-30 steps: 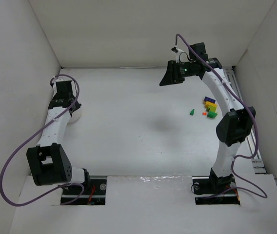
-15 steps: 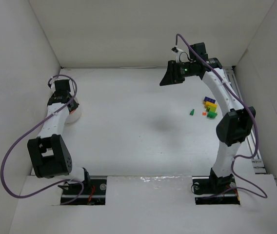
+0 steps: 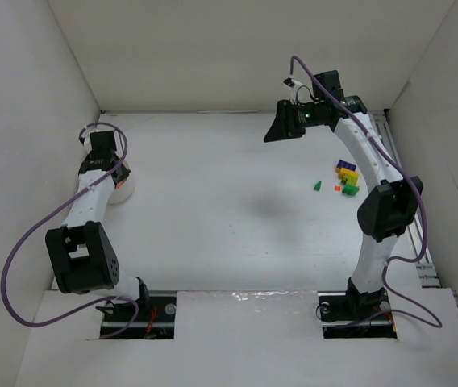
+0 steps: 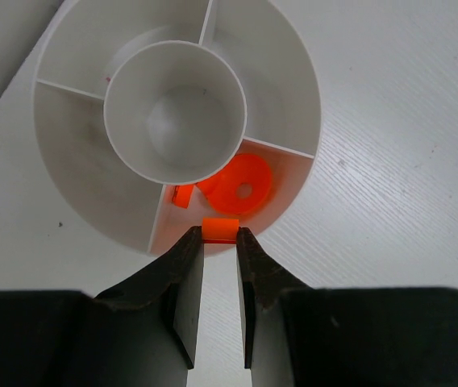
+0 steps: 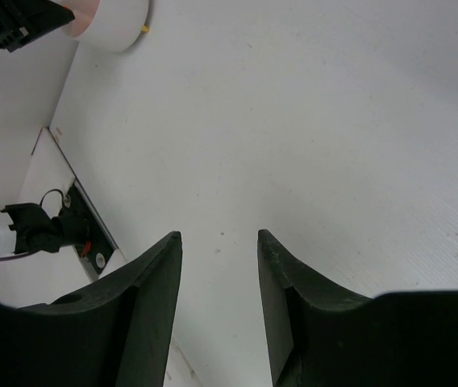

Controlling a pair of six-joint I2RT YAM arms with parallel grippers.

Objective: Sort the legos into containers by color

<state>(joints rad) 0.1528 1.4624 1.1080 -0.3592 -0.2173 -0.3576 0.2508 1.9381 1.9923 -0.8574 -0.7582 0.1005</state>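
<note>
Legos (image 3: 346,179) not yet sorted lie in a small heap on the counter (image 3: 213,210) at the right, a green one (image 3: 317,186) just beside it, well apart from the bowl (image 3: 126,184) at the far left. The left hand (image 4: 220,242) pinches one orange brick (image 4: 221,229) at its fingertips, right over the near wall of the bowl's orange wedge, where an orange ring (image 4: 243,185) and a smaller orange bit (image 4: 183,196) already lie. The right hand (image 5: 218,238) hangs high over the counter, jaws apart, holding nothing.

The drop looks like the step in hand, and the risk is in where the brick sits. It hangs over the rim rather than well inside the wedge, so on release it may strike the thin wall and bounce out onto the counter. A brick this small may also cling to one finger and fall late or askew, perhaps across a divider into the next wedge. Going lower could nudge the light bowl and shift or tip it.
</note>
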